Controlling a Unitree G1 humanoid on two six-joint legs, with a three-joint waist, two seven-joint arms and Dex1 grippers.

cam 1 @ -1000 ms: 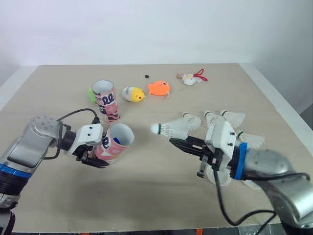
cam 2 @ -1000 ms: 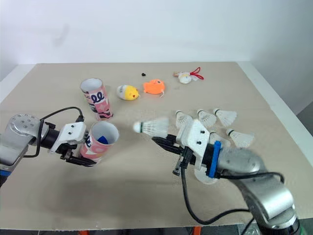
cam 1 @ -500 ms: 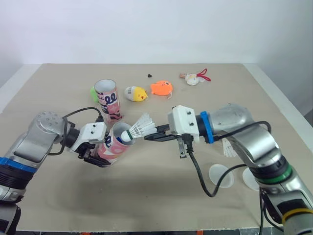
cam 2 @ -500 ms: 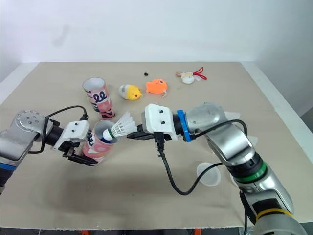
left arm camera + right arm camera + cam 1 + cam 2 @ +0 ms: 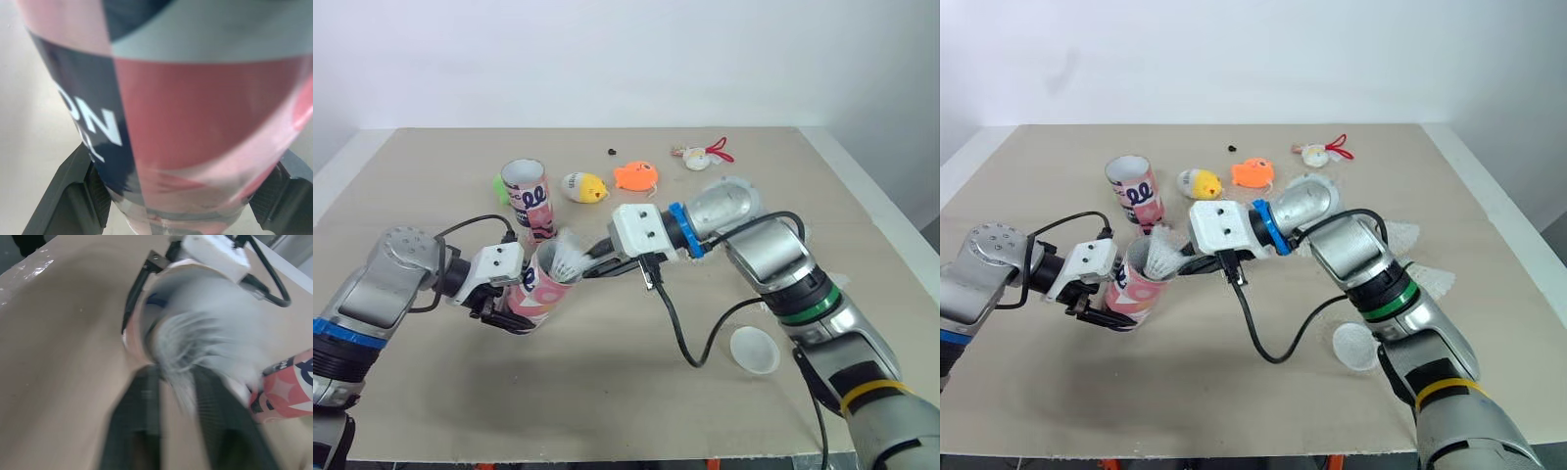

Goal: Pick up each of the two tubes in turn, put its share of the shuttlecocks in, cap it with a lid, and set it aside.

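So the left gripper is clamped around the lower end of a pink tube, one black finger on each side. You can see that up close in the left wrist view, where the fingers pinch the tube from both sides. The tube is tilted, with its open mouth pointing up and toward the right arm.

The right gripper is right at that mouth, letting go of a shuttlecock at the edge of its feather skirt. The right wrist view is blurry, but the two fingers are opening at the feathers, so I'd call it a release. The shuttlecock is cork-first inside the tube opening and the white feathers stick out over the rim.

The second tube stands upright on the table just behind the tilted one, with a green thing peeking out from behind it.

Several loose shuttlecocks lie on the robot's right, partly hidden by the right arm. A round white lid lies flat near the front, well away from both tubes.

Further back there's a yellow toy, an orange toy, a white toy with a red cord, and a tiny black speck.
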